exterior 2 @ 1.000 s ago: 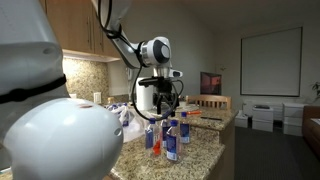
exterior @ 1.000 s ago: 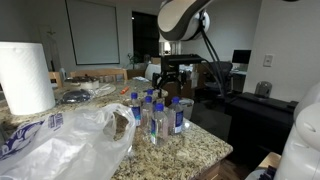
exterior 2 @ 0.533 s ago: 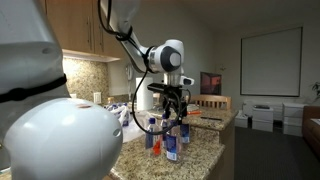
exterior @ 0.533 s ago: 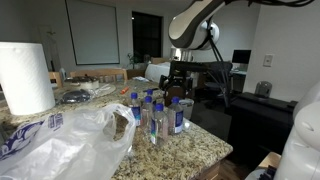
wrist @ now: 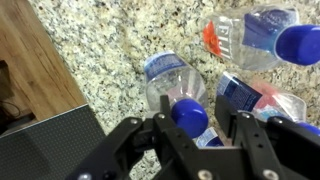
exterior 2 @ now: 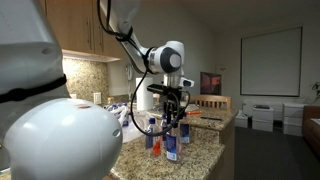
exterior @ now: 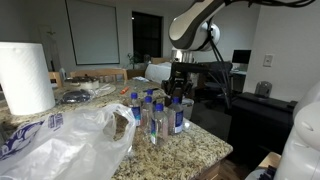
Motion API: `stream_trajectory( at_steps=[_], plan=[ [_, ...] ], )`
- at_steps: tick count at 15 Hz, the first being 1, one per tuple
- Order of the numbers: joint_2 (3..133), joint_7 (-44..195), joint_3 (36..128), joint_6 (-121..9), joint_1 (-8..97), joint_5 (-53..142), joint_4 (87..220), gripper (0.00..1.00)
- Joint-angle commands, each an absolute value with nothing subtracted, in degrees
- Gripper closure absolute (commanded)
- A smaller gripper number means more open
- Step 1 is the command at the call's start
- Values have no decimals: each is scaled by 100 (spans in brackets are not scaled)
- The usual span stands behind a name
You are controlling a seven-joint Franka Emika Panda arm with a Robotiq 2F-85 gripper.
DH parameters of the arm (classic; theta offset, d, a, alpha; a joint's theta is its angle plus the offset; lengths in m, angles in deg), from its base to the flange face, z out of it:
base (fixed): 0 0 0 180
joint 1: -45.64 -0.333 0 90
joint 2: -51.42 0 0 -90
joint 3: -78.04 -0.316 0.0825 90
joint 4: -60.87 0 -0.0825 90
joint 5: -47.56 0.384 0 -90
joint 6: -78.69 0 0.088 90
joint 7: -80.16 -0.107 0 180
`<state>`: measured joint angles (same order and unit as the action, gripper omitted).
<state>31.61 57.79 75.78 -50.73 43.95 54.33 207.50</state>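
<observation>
Several clear water bottles with blue caps (exterior: 155, 112) stand in a cluster on the granite counter (wrist: 90, 45), also seen in the exterior view from the counter's end (exterior 2: 165, 135). My gripper (wrist: 195, 108) is down over the cluster (exterior: 178, 92) (exterior 2: 172, 108). In the wrist view its jaws straddle the blue cap (wrist: 189, 116) of one upright bottle (wrist: 168, 78). They have narrowed close about the cap; the left finger looks to touch it, and a thin gap shows on the right. Another bottle with a blue label (wrist: 245, 92) stands right beside it.
A bottle with an orange patch (wrist: 250, 35) stands at the wrist view's top right. A paper towel roll (exterior: 27, 75) and a crumpled plastic bag (exterior: 70, 140) sit nearer the camera. The counter's edge (wrist: 62, 75) runs just left of the gripped-around bottle.
The arm came down a little over the bottle cluster. Its jaws have drawn in from wide open to close about one blue cap.
</observation>
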Motion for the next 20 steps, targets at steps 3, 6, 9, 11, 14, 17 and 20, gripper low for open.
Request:
stream_trajectory(
  at_steps=[3, 6, 9, 11, 14, 17, 20],
  plan=[
    [2903, 5608, 7490, -4515, 4583, 5381, 20835, 89],
    [2615, 5529, 7487, -4234, 4714, 5239, 20884, 86],
    [1960, 5638, 7480, -4192, 4872, 4993, 20946, 86],
    [1445, 5892, 7536, -4394, 4919, 4875, 20999, 86],
    [925, 6337, 7645, -4484, 4858, 4895, 20852, 86],
    [1078, 6988, 7739, -4688, 4550, 5157, 20430, 86],
    [1525, 7570, 7935, -5167, 4066, 5745, 20083, 86]
  ],
)
